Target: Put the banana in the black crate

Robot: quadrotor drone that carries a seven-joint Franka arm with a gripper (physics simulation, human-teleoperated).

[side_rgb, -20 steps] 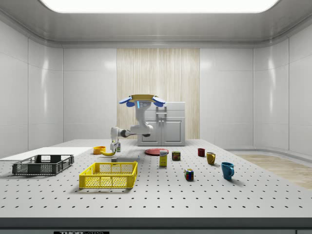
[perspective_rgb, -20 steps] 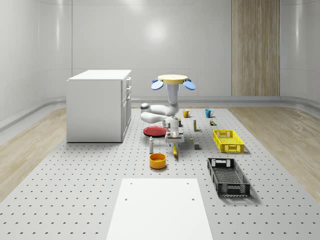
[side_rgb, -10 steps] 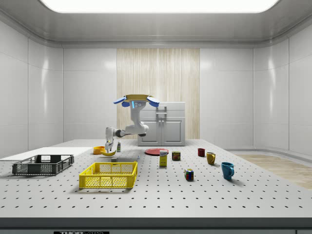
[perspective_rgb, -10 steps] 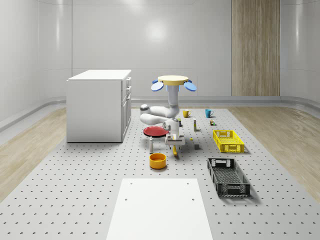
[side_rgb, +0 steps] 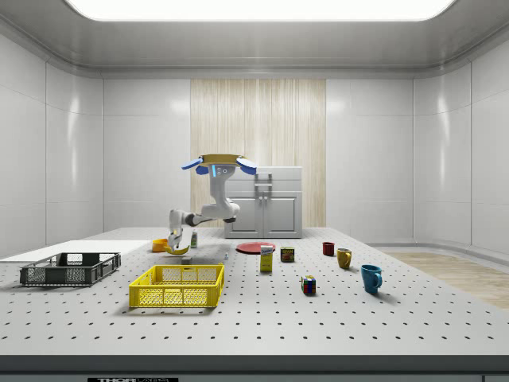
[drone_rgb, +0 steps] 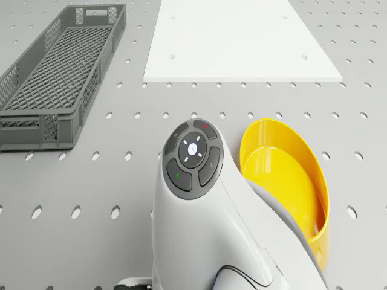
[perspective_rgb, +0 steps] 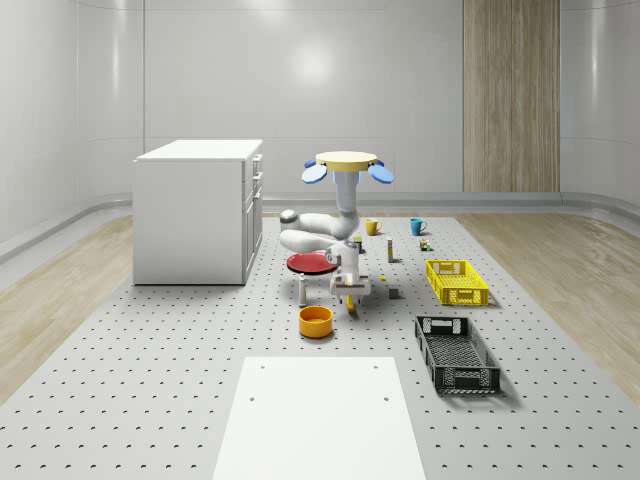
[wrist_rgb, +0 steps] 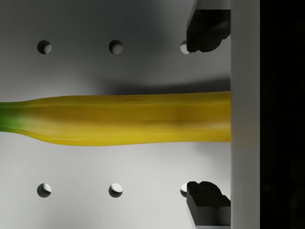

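The yellow banana (wrist_rgb: 124,119) lies flat on the perforated table, also seen as the banana (perspective_rgb: 350,301) and the banana (side_rgb: 178,250). My gripper (wrist_rgb: 205,117) is open and straddles it, one fingertip (wrist_rgb: 206,29) on each side, both clear of the fruit. The gripper (perspective_rgb: 350,290) hangs just above the banana, and the gripper (side_rgb: 176,243) points down. The drone (perspective_rgb: 348,161) hovers over the table near the red plate. The black crate (perspective_rgb: 458,322) stands empty toward the whole-scene view's right front, also the crate (side_rgb: 70,275) and the crate (drone_rgb: 36,130).
An orange bowl (perspective_rgb: 315,321) sits beside the banana, right by the arm (drone_rgb: 193,217). A yellow crate (perspective_rgb: 457,283), red plate (perspective_rgb: 308,262), small bottle (perspective_rgb: 302,290), white cabinet (perspective_rgb: 198,210) and white board (perspective_rgb: 320,415) surround the spot. Mugs and cans stand farther back.
Drone and arm have shifted toward the side view's left, bringing the gripper from beside the banana to right over it. The banana has not moved.
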